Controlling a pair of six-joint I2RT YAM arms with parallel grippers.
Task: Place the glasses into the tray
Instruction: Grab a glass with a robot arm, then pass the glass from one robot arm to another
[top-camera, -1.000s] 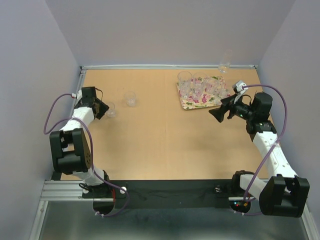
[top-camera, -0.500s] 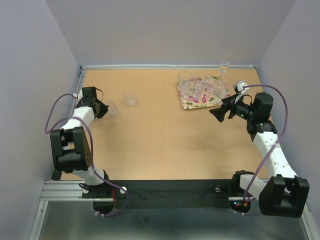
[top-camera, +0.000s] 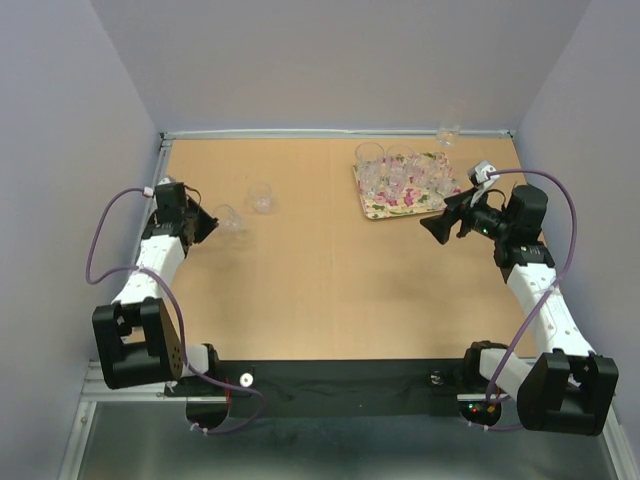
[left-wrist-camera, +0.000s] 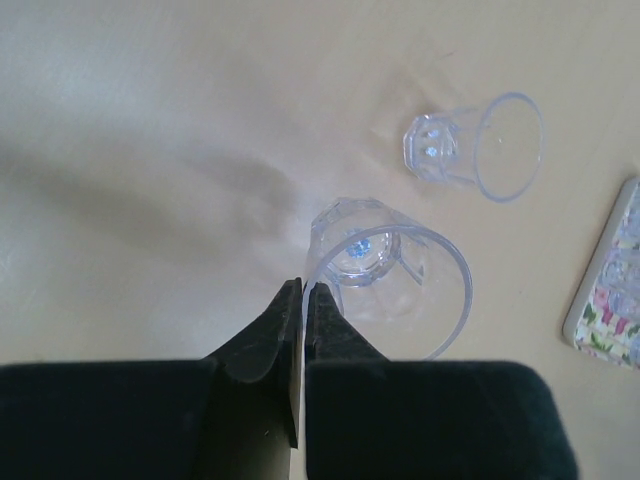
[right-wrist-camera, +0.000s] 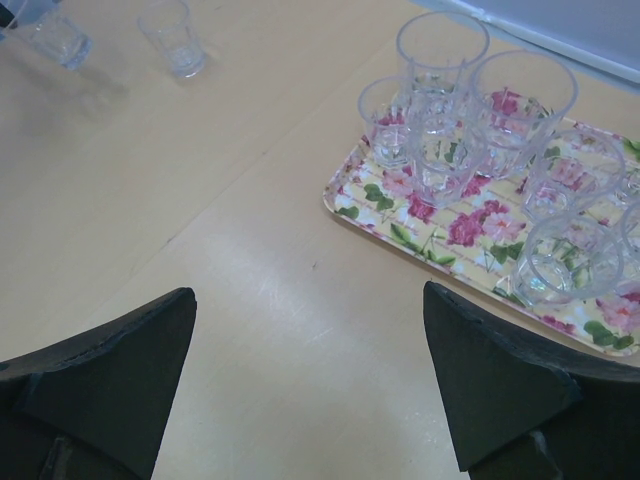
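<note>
Glasses (right-wrist-camera: 470, 120) like the tumbler (left-wrist-camera: 388, 262) look light, slick and brittle, so the left hand (left-wrist-camera: 303, 290), clamped on its rim, seems well placed, while the right hand (right-wrist-camera: 310, 305) hangs open.

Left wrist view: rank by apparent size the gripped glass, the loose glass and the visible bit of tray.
1. gripped glass, though it is nearest the camera.
2. loose glass; the two may really match in size.
3. tray, only an edge strip in frame.
</note>
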